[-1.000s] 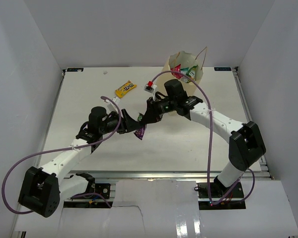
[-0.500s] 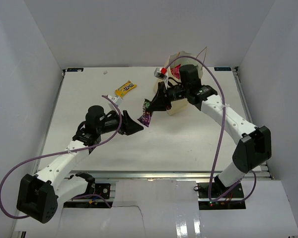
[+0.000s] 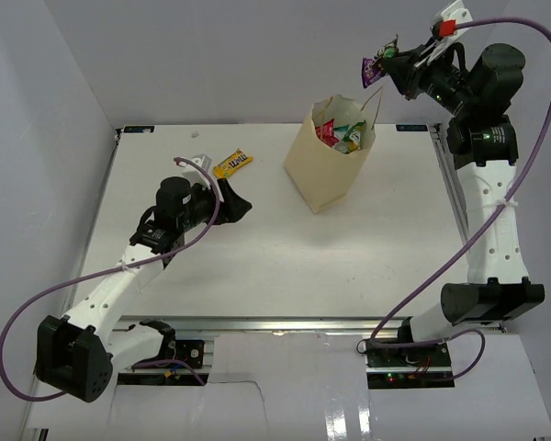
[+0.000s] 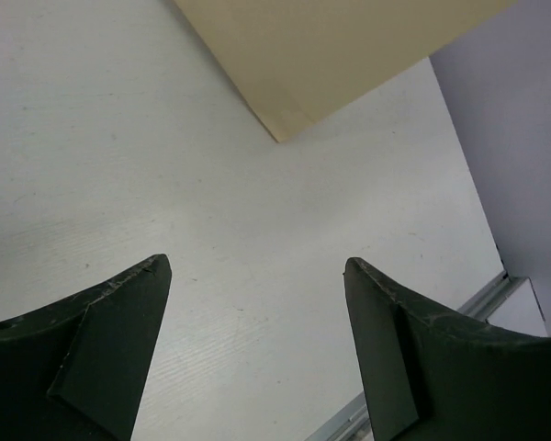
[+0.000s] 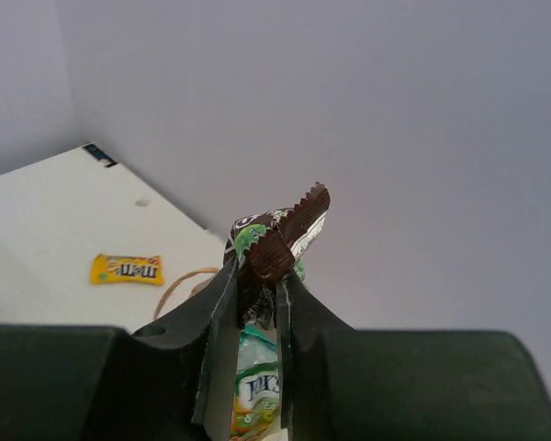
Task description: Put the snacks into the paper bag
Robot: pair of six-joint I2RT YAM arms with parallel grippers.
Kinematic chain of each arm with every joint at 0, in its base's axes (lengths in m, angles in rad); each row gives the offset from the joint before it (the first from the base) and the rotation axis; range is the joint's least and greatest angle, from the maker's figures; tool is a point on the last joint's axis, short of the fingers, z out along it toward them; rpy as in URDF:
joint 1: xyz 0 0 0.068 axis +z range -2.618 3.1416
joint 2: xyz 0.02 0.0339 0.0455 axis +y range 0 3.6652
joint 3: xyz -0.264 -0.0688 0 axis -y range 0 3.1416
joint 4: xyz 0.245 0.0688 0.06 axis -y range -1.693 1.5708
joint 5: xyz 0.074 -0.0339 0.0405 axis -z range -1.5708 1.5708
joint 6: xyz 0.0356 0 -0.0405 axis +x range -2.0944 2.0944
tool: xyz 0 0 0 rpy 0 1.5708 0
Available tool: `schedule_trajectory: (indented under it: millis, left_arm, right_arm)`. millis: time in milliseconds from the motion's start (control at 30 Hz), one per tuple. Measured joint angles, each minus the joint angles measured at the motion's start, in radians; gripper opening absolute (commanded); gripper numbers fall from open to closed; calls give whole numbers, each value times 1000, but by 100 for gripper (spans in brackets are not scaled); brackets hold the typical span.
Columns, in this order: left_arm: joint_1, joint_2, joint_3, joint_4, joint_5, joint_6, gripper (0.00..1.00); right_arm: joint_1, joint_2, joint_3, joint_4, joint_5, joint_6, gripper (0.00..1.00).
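Snack packet (image 5: 277, 241), dark and crimped at the edge, is pinched in the right gripper (image 5: 257, 276), jaws narrowed hard onto it! It's held high in the air, up past the far right of the paper bag (image 3: 323, 179). A green-and-white pouch (image 5: 255, 395) shows between the fingers, so the aim looks bag-ward. Over on the left, the left gripper (image 4: 255, 268) is spread wide, carrying nothing, well above the table (image 3: 257, 266), near the yellow pack (image 3: 232, 164) lying flat. My worry is that height: let go from up there and a light packet could flutter wide of the mouth or snag a string handle (image 3: 378, 96).
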Motion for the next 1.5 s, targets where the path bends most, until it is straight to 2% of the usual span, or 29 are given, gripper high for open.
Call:
schedule_trajectory:
  millis: [200,467,567,633,667,700,800,1000,1233,1400,1500]
  left_arm:
    - [14,61,2,-13,-75,-18,89]
    - [70,176,66,-10,-80,-58,89]
    - [102,232,84,6,-75,-93,89]
    - [123,286,107,6,-76,-116,89]
    - [134,321,125,4,-77,-128,89]
    - [143,357,147,-1,-80,-137,89]
    - [163,475,233,-10,-83,-150,88]
    - [175,680,430,-25,-78,-38,88]
    - [175,885,644,1,-121,247,88]
    - [175,1025,721,54,-154,417,87]
    - [175,1120,779,55,-171,491,86]
  right_arm:
    - [5,90,-1,54,136,-23,8]
    - [49,444,50,13,228,-119,9]
    - [85,507,46,-36,256,-159,18]
    - [109,511,25,-55,264,-175,36]
    - [119,505,14,-56,265,-182,44]
    - [129,494,-2,-52,263,-188,58]
    - [144,446,-56,-64,254,-211,74]
    - [93,276,-132,-77,181,-235,94]
    - [-19,-15,-241,-135,-50,-330,95]
    - [-15,-175,-442,-225,-190,-417,96]
    - [-14,-217,-541,-282,-227,-444,96]
